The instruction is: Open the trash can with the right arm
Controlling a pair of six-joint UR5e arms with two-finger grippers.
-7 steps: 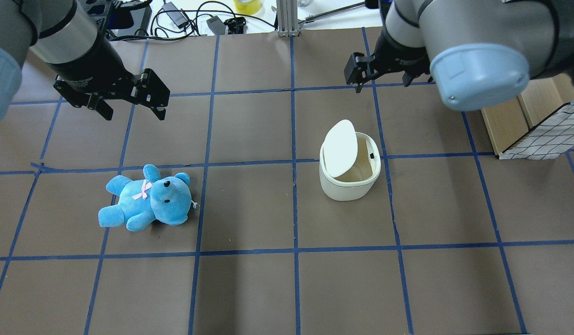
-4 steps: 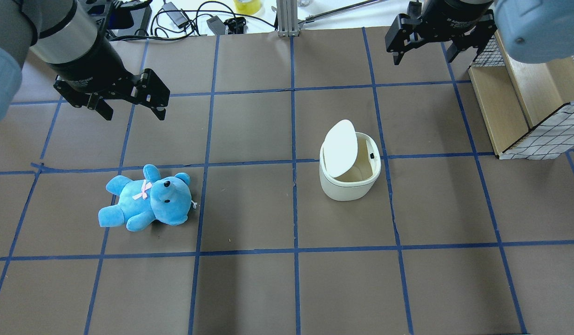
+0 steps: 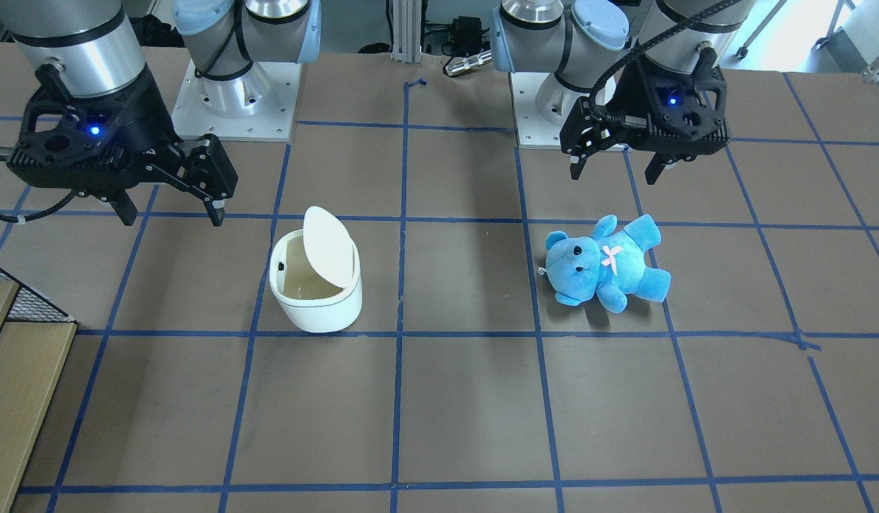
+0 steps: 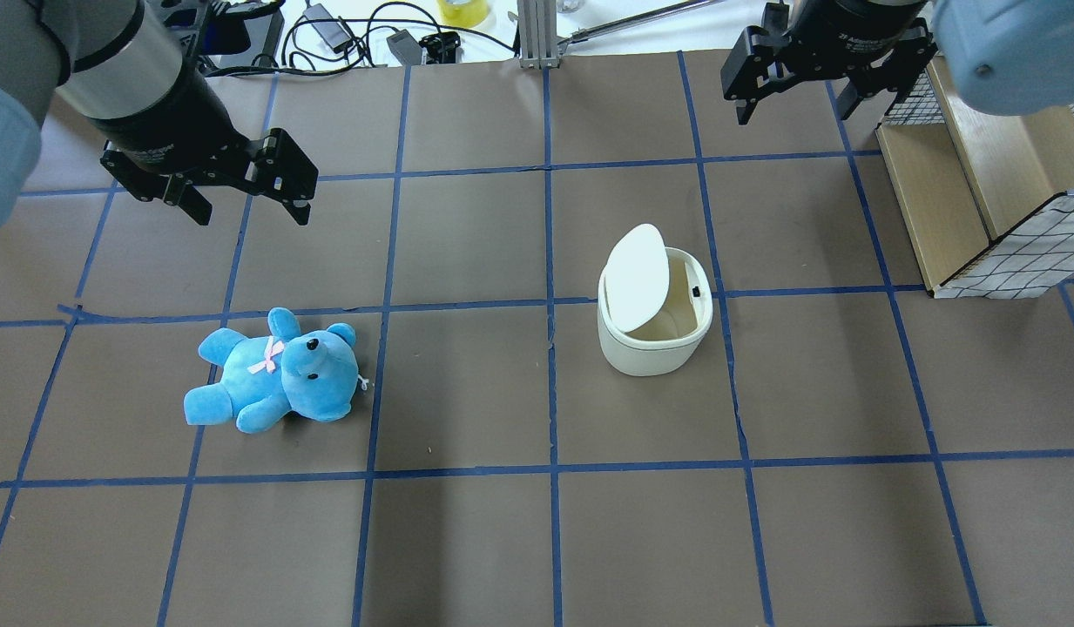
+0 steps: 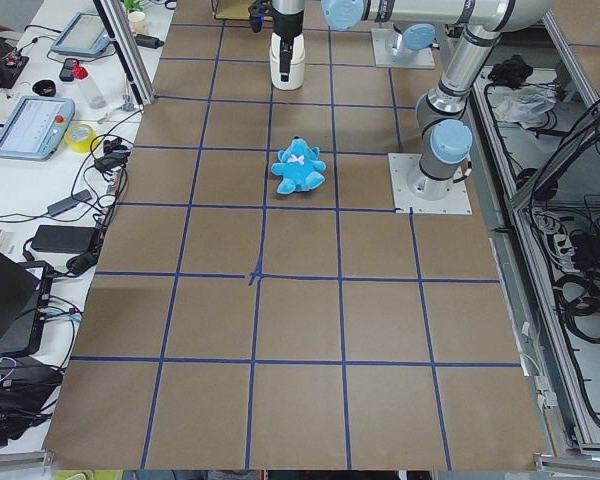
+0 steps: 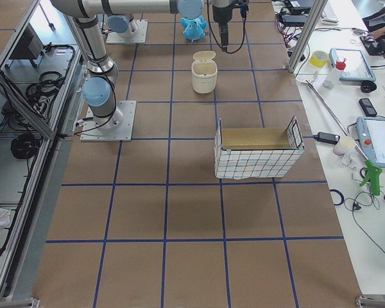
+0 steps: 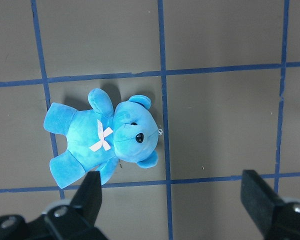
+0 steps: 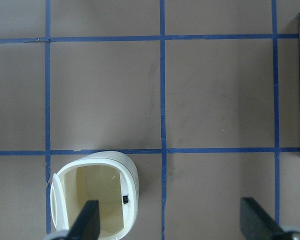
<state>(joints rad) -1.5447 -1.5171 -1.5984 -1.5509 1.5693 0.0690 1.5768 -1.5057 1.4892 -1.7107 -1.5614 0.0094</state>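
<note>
The white trash can stands right of the table's middle. Its lid is tipped up on edge and the cream inside shows. It also shows in the front view and at the lower left of the right wrist view. My right gripper is open and empty, high over the table's far right, well clear of the can; it also shows in the front view. My left gripper is open and empty, beyond the blue teddy.
A wire-mesh basket with a wooden inside stands at the right edge, close beside my right gripper. The blue teddy lies on its back on the left half. Cables and tape lie beyond the far edge.
My right arm swung from just behind the can to the far right corner, then held still. The lid stays up. My left arm has not moved.
</note>
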